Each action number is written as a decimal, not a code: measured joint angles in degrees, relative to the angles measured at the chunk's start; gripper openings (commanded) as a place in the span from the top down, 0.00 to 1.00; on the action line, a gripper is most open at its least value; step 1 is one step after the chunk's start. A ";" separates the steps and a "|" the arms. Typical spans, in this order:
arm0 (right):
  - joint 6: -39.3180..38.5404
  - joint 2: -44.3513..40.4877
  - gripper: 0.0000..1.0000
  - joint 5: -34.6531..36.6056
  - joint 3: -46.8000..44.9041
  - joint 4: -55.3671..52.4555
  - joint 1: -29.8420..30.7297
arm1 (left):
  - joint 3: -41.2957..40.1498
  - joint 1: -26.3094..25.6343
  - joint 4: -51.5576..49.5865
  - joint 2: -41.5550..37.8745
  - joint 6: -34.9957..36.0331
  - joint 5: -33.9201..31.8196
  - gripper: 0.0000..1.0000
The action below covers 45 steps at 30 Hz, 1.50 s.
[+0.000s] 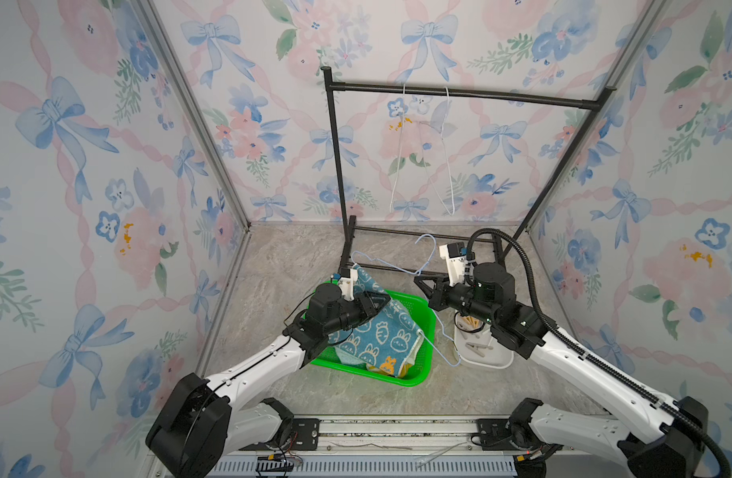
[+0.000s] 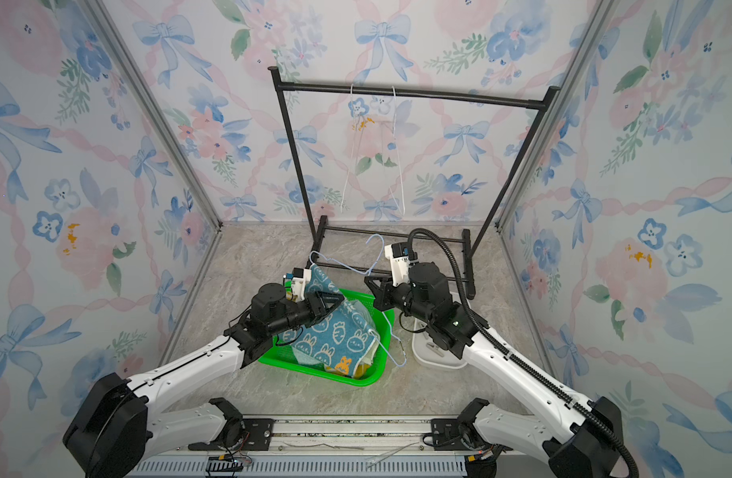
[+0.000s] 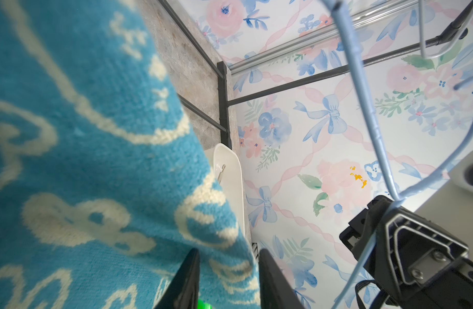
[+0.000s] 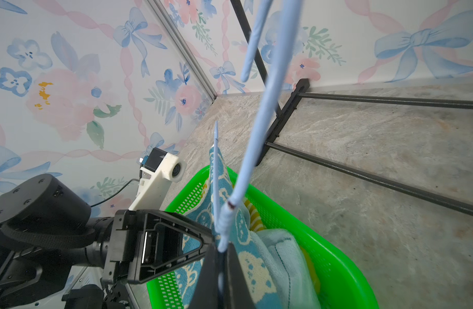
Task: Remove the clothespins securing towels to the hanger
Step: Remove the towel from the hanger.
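Over the green basket (image 1: 422, 374), towel-stripping step: right gripper (image 4: 222, 250) clamped on blue wire hanger (image 4: 238, 191); left gripper (image 3: 228, 256) part-open astride bunny towel (image 3: 96, 160). Next, likely: pinch cloth, draw it off.

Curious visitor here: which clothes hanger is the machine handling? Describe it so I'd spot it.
From the black metal rack at the back, come forward to the green plastic basket. Over it the right gripper pinches a pale blue wire hanger; the two white wire hangers hang on the rack.

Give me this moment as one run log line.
right hand shut on blue hanger | left hand open around bunny towel edge | towel over green basket | clothespins in white tray
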 measured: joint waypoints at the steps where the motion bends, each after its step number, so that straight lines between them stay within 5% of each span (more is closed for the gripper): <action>1: 0.00 0.00 1.00 0.00 -0.04 0.04 0.00 | 0.00 0.00 0.11 0.07 -0.15 0.00 0.69; 14: 0.63 0.00 1.00 0.02 -0.31 0.46 0.07 | -0.04 0.00 0.57 0.09 -0.81 -0.07 1.00; 30: -1.14 0.22 1.00 4.98 -0.61 -2.23 0.76 | 0.33 0.00 -4.94 -4.83 3.45 -3.37 1.00; 45: -2.03 2.01 1.00 6.91 -1.38 -3.15 0.85 | 19.76 -0.15 -22.47 -11.43 21.27 -8.48 1.00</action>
